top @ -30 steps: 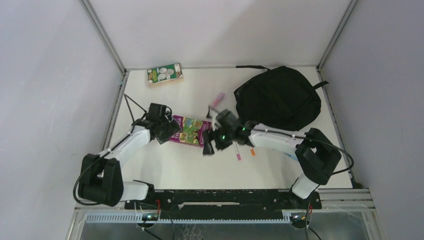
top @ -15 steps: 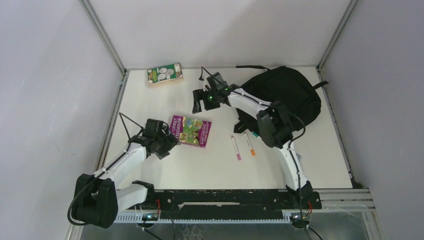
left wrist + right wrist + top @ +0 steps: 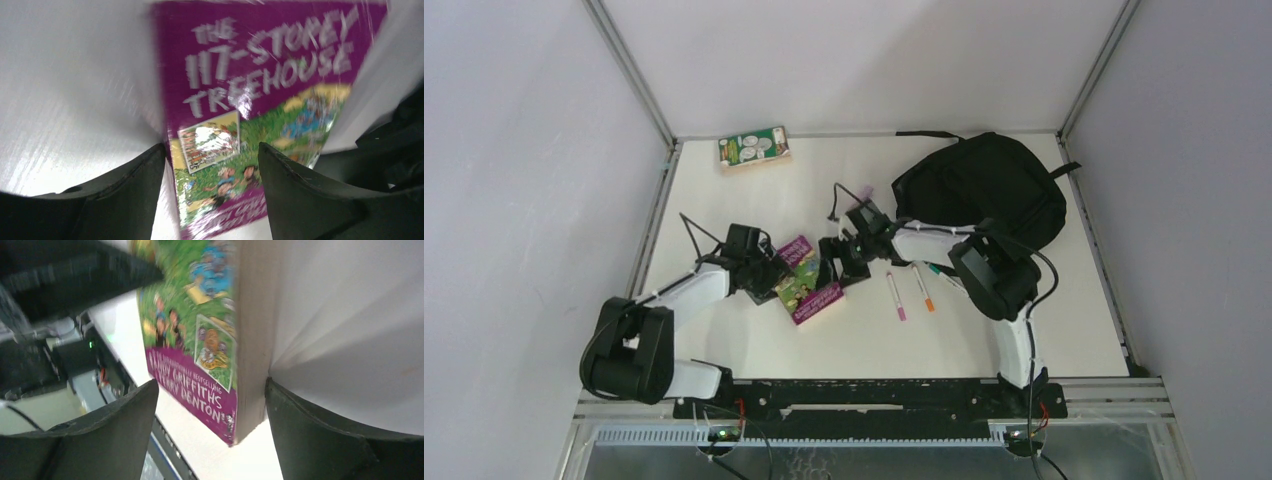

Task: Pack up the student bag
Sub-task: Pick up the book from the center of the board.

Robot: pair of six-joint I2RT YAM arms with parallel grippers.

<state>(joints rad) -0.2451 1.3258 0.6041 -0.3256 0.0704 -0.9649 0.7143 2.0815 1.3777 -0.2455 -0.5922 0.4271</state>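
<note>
At mid-table the purple book [image 3: 809, 283] has turned and slid nearer since half a second ago. My right pincer [image 3: 834, 262], then far back beside the student bag [image 3: 984, 195], is now at the book's right edge, jaws wide astride its page edge. My left pincer [image 3: 774, 278] has come onto the left edge, jaws wide over the cover. Both wrist views are blurred, so I cannot tell whether any finger presses the book. The bag lies far right on the white table [image 3: 754, 210], its opening indiscernible. Grey walls [image 3: 864, 60] enclose it.
</note>
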